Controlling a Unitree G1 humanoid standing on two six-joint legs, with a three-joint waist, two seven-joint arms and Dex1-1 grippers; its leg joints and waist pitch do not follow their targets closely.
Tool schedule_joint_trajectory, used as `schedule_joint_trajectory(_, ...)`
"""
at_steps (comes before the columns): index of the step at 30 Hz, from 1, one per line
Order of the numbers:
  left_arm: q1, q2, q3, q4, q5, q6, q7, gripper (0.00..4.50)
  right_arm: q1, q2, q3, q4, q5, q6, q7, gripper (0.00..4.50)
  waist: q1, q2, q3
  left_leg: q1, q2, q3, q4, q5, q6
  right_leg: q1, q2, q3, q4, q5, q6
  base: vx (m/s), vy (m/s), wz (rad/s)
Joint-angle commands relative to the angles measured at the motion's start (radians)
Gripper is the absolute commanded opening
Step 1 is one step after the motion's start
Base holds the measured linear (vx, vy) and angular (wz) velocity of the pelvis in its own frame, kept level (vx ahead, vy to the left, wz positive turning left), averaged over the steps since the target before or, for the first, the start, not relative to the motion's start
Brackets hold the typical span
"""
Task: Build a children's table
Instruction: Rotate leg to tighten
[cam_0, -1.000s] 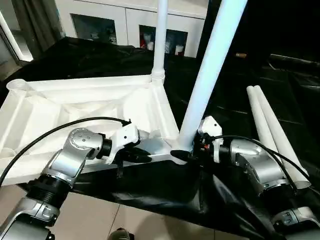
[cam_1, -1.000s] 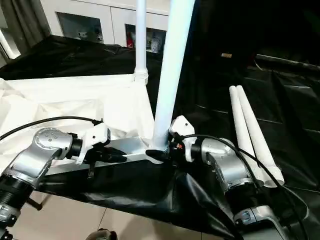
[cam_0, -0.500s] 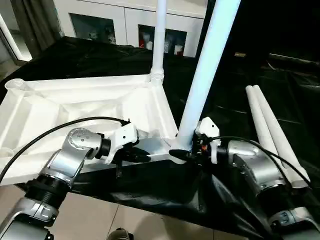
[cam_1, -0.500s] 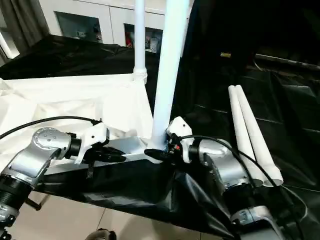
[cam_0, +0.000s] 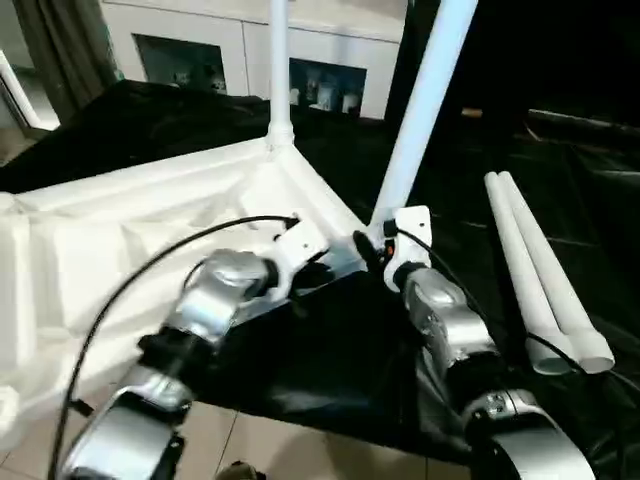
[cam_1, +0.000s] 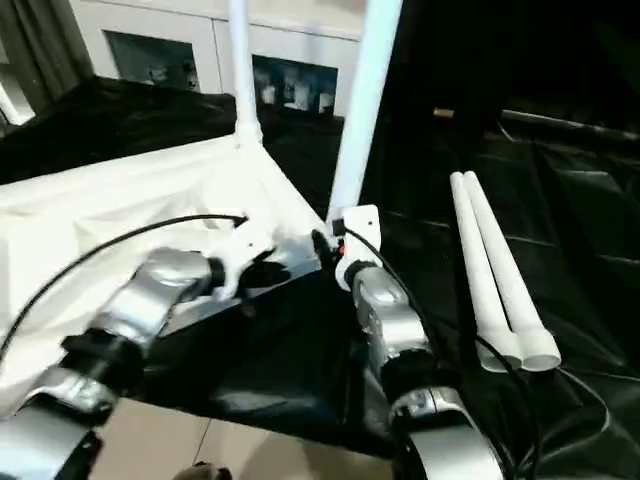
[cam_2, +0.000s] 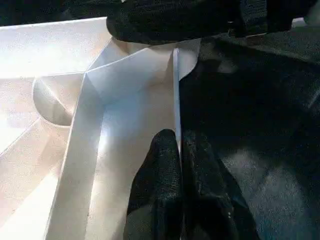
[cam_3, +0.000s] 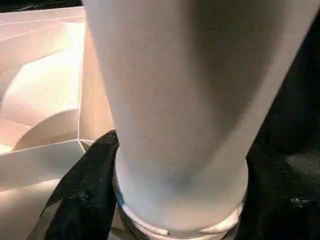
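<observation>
L gripper (cam_2: 179, 150) pinched on rim of upturned top (cam_0: 120, 230), thin wall between its fingers. R gripper (cam_0: 372, 250) just beside it at near corner, fingers round base of leg (cam_0: 420, 110) standing in socket. 2nd leg (cam_0: 279, 70) upright at far corner. 2 spare legs (cam_0: 540, 270) lie to R on black sheet (cam_0: 330, 350).
</observation>
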Motion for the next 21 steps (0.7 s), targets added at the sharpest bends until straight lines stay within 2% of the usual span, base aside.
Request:
schedule_joint_trajectory(1,-0.012,-0.037,0.006,0.029,-0.007,-0.019,0.078,0.00,0.020,0.037,0.014,0.044,0.003,0.013,0.064,2.78,-0.003,0.000,-0.060,0.022,0.038,-0.014,-0.074,-0.258,-0.020,0.023,-0.064,0.040,-0.086,-0.149,-0.163,0.000,0.000,0.00)
schedule_joint_trajectory(3,-0.009,-0.030,0.004,0.023,-0.005,-0.029,0.063,0.00,0.016,0.031,0.005,0.043,0.016,-0.008,0.082,3.33,-0.002,-0.001,-0.060,0.019,0.037,-0.014,-0.074,-0.239,-0.013,0.026,-0.063,0.039,-0.082,-0.108,-0.173,0.000,0.000,0.00)
schedule_joint_trajectory(9,0.015,0.015,0.004,0.000,-0.013,-0.071,-0.005,0.00,0.018,-0.022,0.021,-0.017,0.043,-0.017,0.209,3.90,-0.007,0.000,-0.059,0.016,0.038,-0.014,-0.074,-0.250,0.004,0.029,-0.064,0.038,-0.085,-0.122,-0.185,0.000,0.000,0.00)
schedule_joint_trajectory(11,0.034,0.036,0.024,-0.021,-0.042,-0.079,-0.054,0.00,0.039,-0.074,0.062,-0.078,0.044,0.001,0.363,4.09,-0.008,-0.001,-0.061,0.015,0.038,-0.013,-0.072,-0.240,0.012,0.033,-0.063,0.038,-0.083,-0.102,-0.189,0.000,0.000,0.00)
schedule_joint_trajectory(13,0.054,0.070,0.025,-0.037,-0.059,-0.133,-0.119,0.00,0.061,-0.134,0.111,-0.134,0.024,0.009,0.477,4.28,-0.004,-0.004,-0.062,0.011,0.036,-0.013,-0.067,-0.207,0.034,0.038,-0.064,0.036,-0.082,-0.071,-0.192,0.000,0.000,0.00)
schedule_joint_trajectory(15,0.068,0.101,0.023,-0.050,-0.071,-0.160,-0.168,0.00,0.070,-0.175,0.131,-0.159,0.017,0.012,0.537,4.35,-0.003,-0.005,-0.063,0.009,0.036,-0.013,-0.065,-0.185,0.041,0.041,-0.064,0.036,-0.079,-0.051,-0.194,0.000,0.000,0.00)
schedule_joint_trajectory(17,0.089,0.154,0.024,-0.082,-0.099,-0.181,-0.253,0.00,0.077,-0.245,0.148,-0.187,0.008,-0.002,0.631,4.35,-0.005,-0.004,-0.067,0.014,0.039,-0.010,-0.061,-0.153,0.056,0.036,-0.061,0.037,-0.072,-0.008,-0.217,0.000,0.000,0.00)
schedule_joint_trajectory(21,0.095,0.179,0.029,-0.092,-0.104,-0.191,-0.282,0.00,0.077,-0.274,0.146,-0.198,0.012,-0.010,0.674,4.35,-0.004,-0.003,-0.068,0.014,0.038,-0.008,-0.058,-0.129,0.069,0.036,-0.058,0.035,-0.064,0.040,-0.239,0.000,0.000,0.00)
